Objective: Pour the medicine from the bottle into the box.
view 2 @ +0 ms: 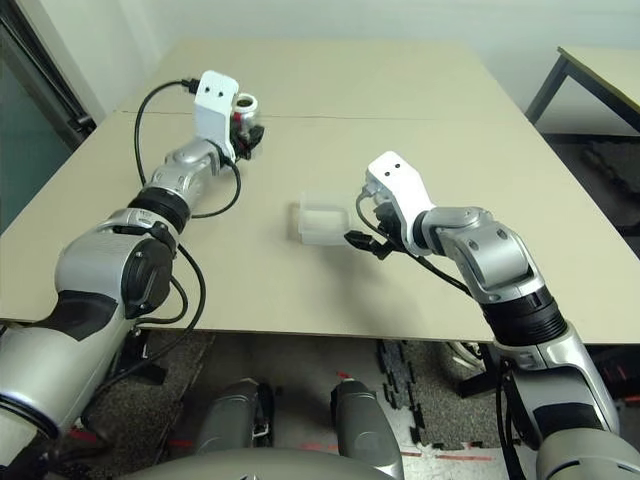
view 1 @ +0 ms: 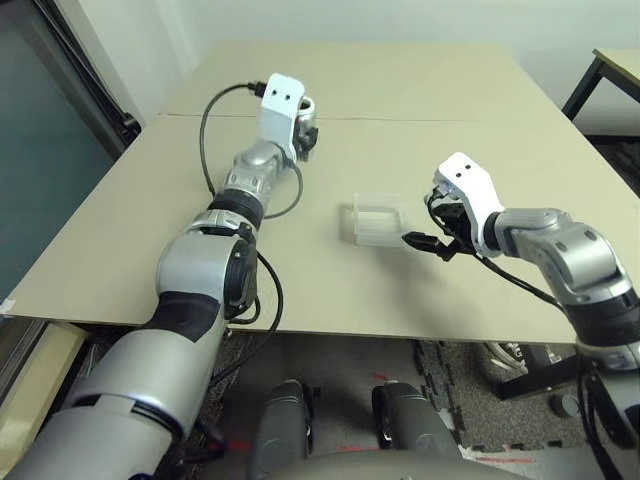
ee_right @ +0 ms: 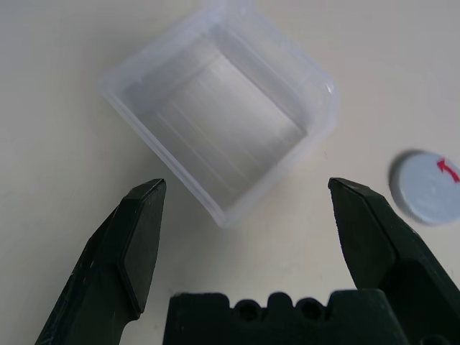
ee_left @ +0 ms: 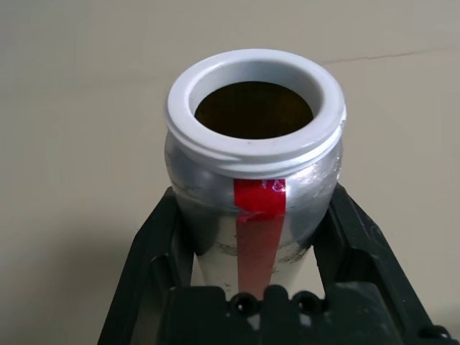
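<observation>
Two arms reach over one broad tan table (view 1: 420, 290), which carries a seam line across its far half and looks smooth enough for light things to slide; beyond it stand a pale wall and, off to the right, a second table (view 1: 610, 70) on dark legs, with dark floor below the near edge. The left gripper (ee_left: 251, 237) is pressed shut around the bottle (ee_left: 253, 180), holding it upright well off to the left and farther back than the box, its mouth open and the inside dark. The bottle's silvery body looks rigid and slick, so the hold low on the body, under the white rim, seems a sound place to keep it while tipping; it is probably light. The box (ee_right: 219, 115) sits near the table's middle, thin, clear and likely flimsy and easily nudged, so it is best steadied by its walls near a corner. The right gripper (ee_right: 248, 237) hangs just short of the box's near corner with its fingers spread wide, holding nothing. A loose cap (ee_right: 430, 187) lies flat on the table beside the box.
</observation>
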Available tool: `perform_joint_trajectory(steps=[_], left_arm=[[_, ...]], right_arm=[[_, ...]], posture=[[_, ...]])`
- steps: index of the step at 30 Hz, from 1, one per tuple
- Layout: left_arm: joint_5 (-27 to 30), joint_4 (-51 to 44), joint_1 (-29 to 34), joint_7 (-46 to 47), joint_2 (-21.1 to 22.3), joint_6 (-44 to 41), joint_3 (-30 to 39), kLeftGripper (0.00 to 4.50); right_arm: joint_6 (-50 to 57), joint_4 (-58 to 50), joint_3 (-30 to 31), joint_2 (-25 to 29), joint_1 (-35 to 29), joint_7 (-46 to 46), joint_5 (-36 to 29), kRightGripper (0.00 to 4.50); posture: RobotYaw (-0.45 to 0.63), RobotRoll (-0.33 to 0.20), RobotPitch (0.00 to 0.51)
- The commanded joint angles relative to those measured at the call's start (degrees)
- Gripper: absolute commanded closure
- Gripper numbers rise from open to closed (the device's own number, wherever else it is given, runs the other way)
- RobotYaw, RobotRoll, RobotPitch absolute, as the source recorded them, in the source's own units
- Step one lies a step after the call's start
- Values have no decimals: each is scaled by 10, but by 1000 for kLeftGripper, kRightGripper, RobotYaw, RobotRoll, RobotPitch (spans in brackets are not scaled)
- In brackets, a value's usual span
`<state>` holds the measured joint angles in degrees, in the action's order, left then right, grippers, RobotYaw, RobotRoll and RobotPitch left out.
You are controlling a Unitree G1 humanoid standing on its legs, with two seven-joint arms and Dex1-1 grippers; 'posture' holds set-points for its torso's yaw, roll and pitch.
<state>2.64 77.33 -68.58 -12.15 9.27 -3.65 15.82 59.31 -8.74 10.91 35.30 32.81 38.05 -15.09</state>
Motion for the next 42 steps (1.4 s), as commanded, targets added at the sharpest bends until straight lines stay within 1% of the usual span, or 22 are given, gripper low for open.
perform_joint_trajectory(steps=[1,6,10,11,12,16,18,19,20,22,24,26,27,29,32,34,39,41,42], left_arm=[[15,-6,14,18,-2,-22,13,2041],[-5,-7,16,22,7,-20,-3,2041],[-41,-7,-2,6,15,-1,-44,2041],[-64,-8,-13,-1,18,10,-68,2041],[-101,-8,-28,-11,22,32,-106,2041],[-293,-5,-89,-25,28,142,-311,2041],[-367,1,-108,-23,26,175,-394,2041],[-394,4,-113,-20,24,189,-425,2041],[-429,6,-118,-9,23,207,-462,2041],[-530,7,-129,45,20,245,-568,2041],[-600,9,-137,90,14,266,-645,2041],[-645,12,-140,119,3,278,-696,2041],[-682,12,-139,140,-5,282,-735,2041],[-731,14,-135,174,-16,287,-789,2041],[-761,18,-131,204,-27,279,-824,2041],[-760,21,-130,208,-35,272,-824,2041],[-729,28,-131,192,-44,261,-793,2041],[-701,29,-130,176,-45,259,-763,2041],[-672,29,-127,159,-42,263,-732,2041]], right_arm=[[6,4,13,6,0,6,3,0],[13,-4,17,9,-6,8,0,0],[17,-8,22,15,-10,11,0,0],[19,-9,23,16,-11,11,0,0],[20,-9,24,17,-12,11,1,0],[20,-6,27,20,-14,6,6,0],[21,-7,27,17,-14,4,6,0],[21,-7,27,16,-14,3,6,0],[21,-7,27,14,-14,1,6,0],[21,-8,25,10,-15,-3,6,0],[22,-9,24,7,-17,-7,5,0],[23,-11,22,2,-18,-12,4,0],[24,-11,21,-1,-18,-14,4,0],[26,-13,20,-6,-19,-19,3,0],[29,-16,17,-14,-19,-25,1,0],[30,-18,15,-17,-19,-28,0,0],[31,-21,11,-18,-23,-33,-2,0],[29,-20,11,-18,-24,-34,-2,0],[28,-19,11,-18,-23,-34,-2,0]], posture=[[-84,0,59],[-88,0,60],[-89,0,60],[-88,0,59],[-88,0,59],[-90,0,60],[-94,0,60],[-96,0,59],[-98,0,59],[-108,0,60],[-113,0,61],[-123,0,65],[-129,0,64],[-143,0,65],[-154,0,67],[-157,0,68],[-158,0,68],[-155,0,69],[-154,0,68]])
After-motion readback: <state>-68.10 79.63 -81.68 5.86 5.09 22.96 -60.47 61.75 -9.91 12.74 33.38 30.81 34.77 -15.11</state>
